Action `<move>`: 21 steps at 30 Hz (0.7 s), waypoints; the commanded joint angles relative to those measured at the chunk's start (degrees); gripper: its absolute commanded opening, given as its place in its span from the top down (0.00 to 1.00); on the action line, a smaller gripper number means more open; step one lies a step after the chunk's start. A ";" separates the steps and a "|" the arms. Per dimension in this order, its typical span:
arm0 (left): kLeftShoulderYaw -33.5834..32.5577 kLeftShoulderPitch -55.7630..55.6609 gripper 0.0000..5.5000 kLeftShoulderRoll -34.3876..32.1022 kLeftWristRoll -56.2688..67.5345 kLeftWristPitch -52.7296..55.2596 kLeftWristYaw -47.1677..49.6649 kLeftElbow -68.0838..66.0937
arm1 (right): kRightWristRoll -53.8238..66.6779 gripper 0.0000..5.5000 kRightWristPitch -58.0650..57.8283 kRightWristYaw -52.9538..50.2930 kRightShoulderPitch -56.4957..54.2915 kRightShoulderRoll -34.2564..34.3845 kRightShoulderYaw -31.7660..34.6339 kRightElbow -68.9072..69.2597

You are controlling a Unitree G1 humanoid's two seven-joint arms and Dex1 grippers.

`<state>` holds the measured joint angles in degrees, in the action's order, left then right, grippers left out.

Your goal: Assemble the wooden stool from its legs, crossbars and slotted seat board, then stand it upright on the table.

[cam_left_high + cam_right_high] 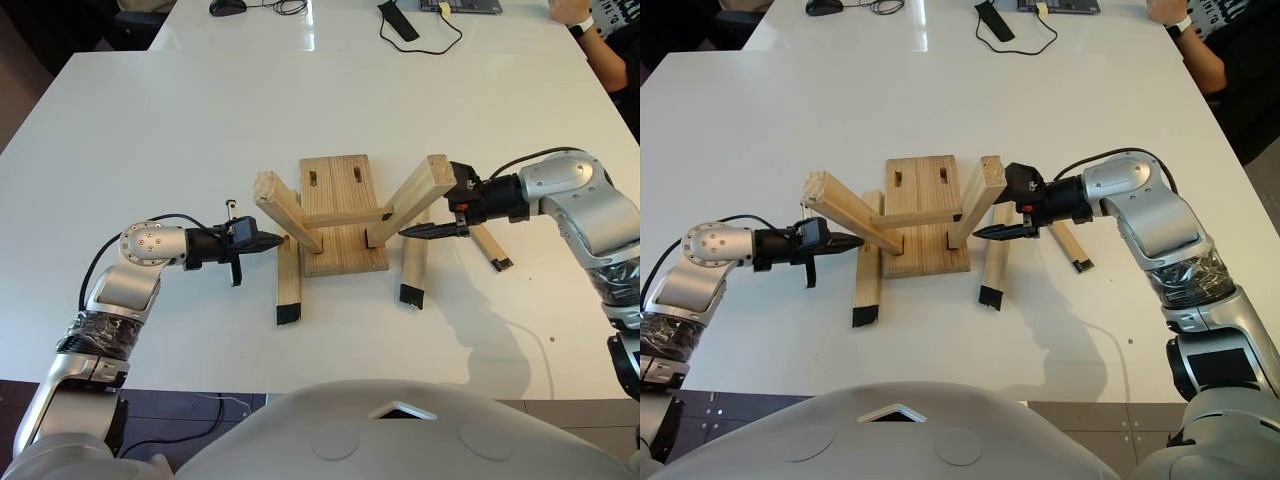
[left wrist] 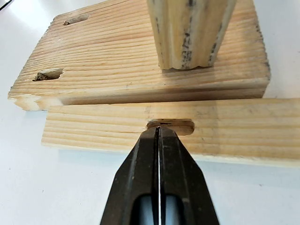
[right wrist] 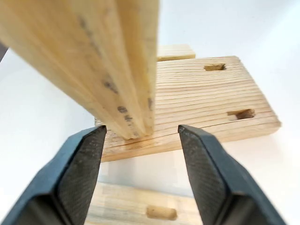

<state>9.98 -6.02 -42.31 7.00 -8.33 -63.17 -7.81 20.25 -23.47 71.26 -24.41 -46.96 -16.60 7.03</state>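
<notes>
The pale, slotted wooden seat board [image 1: 335,250] lies flat mid-way across the white table [image 1: 150,130]. Two square wooden legs [image 1: 287,212] joined by a thin crossbar [image 1: 345,216] lean outward on it. At the board's right edge, the right gripper [image 1: 410,232] is spread around one leg's foot. At its left edge, the left gripper [image 1: 272,242] is clenched on nothing, tips at a loose leg [image 1: 288,285] lying alongside the board.

Seat board [image 1: 340,190]: partly hidden behind left raised leg [image 1: 288,212] and right raised leg [image 1: 412,198]; the joints cannot be made out. Flat leg [image 1: 288,285], at the board's 7 o'clock: far end hidden. Laptop [image 1: 460,5], 1 o'clock: cut off by the frame edge.
</notes>
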 commanded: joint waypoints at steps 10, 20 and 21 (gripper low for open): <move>-0.86 2.37 1.00 1.06 -1.65 1.10 5.97 0.17 | 1.14 0.49 -3.67 -25.07 21.94 1.66 27.63 13.15; -0.22 2.60 1.00 1.47 -2.45 1.23 7.60 0.46 | 29.51 0.49 -22.44 -52.12 4.35 17.35 33.25 32.57; -0.12 2.68 1.00 1.59 -2.56 1.26 7.73 0.56 | 31.25 0.49 -23.57 -54.28 3.06 17.98 32.36 33.99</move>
<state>9.23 -3.94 -40.79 6.19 -8.16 -55.90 -6.96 47.70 -43.98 20.93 -18.78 -29.96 16.97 37.91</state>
